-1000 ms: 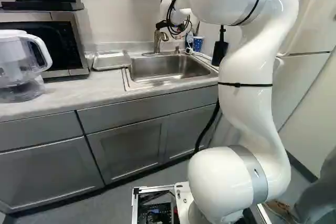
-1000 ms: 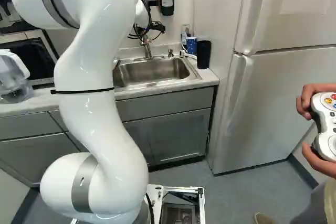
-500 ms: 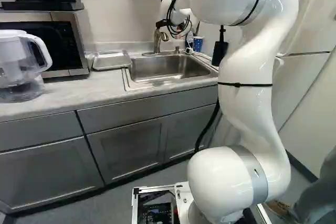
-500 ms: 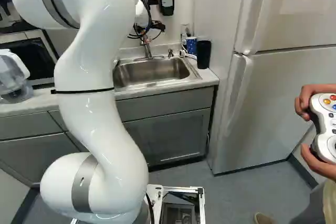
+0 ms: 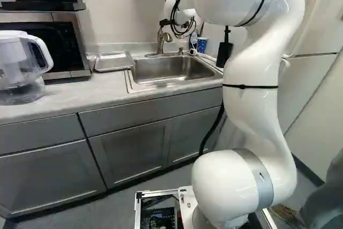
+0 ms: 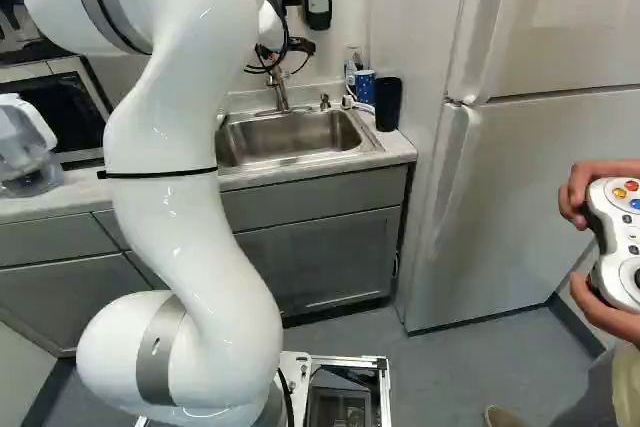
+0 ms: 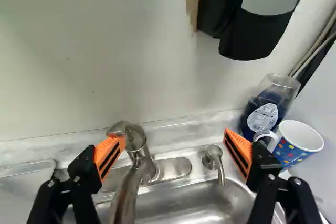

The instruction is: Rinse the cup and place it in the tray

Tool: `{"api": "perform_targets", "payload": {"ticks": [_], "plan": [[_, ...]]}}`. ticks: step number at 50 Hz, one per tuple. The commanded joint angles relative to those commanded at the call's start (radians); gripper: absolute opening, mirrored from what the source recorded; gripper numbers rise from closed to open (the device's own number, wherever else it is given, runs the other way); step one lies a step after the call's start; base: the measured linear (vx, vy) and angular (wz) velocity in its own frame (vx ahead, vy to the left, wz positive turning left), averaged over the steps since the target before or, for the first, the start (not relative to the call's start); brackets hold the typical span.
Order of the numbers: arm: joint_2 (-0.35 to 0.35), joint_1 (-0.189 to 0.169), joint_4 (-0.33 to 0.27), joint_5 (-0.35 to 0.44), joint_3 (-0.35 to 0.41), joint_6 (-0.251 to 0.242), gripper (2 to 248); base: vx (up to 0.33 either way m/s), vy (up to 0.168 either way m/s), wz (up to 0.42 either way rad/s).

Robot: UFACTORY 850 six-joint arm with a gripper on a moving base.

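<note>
Turning on the faucet seems the step in hand; it sits upper middle in the right base view. The gripper [image 7: 173,137], jaws wide and empty, has its left finger at the handle.

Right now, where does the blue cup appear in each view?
Left base view: blue cup, behind the sink, near its right end.
Right base view: blue cup, left of the black container.
Wrist view: blue cup, beside the bottle, outside the open gripper.
Shared landmark: the faucet, in all three.
</note>
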Motion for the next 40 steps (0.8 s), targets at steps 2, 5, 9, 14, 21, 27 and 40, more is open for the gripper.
{"api": "perform_targets", "payload": {"ticks": [2,5,9,14,21,27,40], "plan": [[-0.003,0.0,0.0,0.004,-0.004,0.0,247,0.0,0.0,0.0],[-0.01,0.0,0.0,0.008,-0.012,0.0,247,0.0,0.0,0.0],[-0.02,0.0,0.0,0.009,-0.025,0.0,247,0.0,0.0,0.0],[-0.034,-0.001,0.0,0.009,-0.042,0.0,247,0.0,0.0,0.0],[-0.054,-0.001,0.0,0.009,-0.066,0.0,247,0.0,0.0,0.0],[-0.07,-0.001,0.0,0.009,-0.087,0.0,247,0.0,0.0,0.0],[-0.083,0.0,0.0,0.009,-0.102,0.0,247,0.0,0.0,0.0]]}}
